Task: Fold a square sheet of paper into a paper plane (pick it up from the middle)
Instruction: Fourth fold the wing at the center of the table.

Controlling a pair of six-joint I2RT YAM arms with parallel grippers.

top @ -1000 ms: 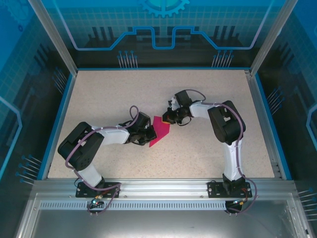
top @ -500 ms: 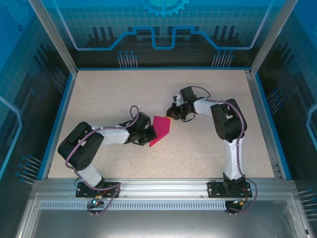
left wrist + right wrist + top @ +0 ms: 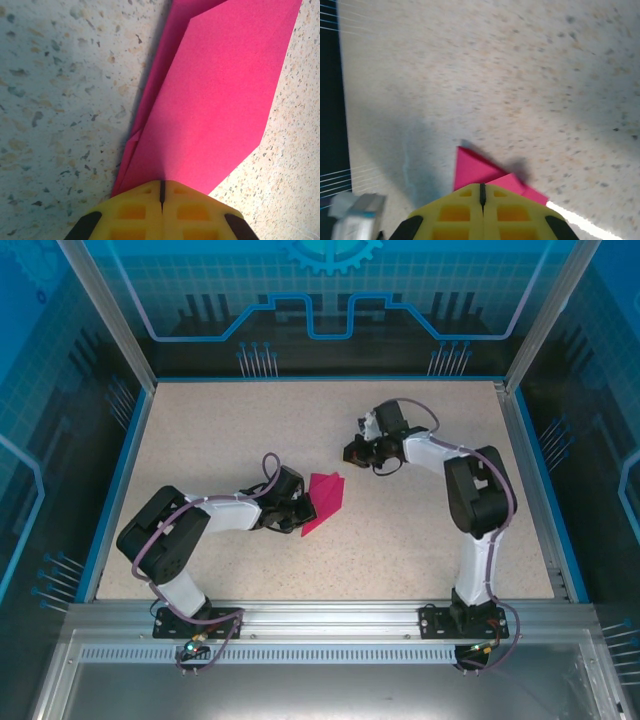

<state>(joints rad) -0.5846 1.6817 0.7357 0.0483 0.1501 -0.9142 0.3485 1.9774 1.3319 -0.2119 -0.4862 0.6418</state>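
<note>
Top external: where's the paper plane (image 3: 326,498)?

On the table (image 3: 220,430), 1 o'clock of the left gripper (image 3: 301,515), narrow end under its closed tips.

Axis?

Seven to one, tip at seven; right gripper (image 3: 352,452) closed, apart.

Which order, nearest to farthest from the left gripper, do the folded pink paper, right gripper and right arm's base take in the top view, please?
1. Folded pink paper, at the left gripper tips.
2. Right gripper, farther back and right.
3. Right arm's base, near edge, right.
</note>
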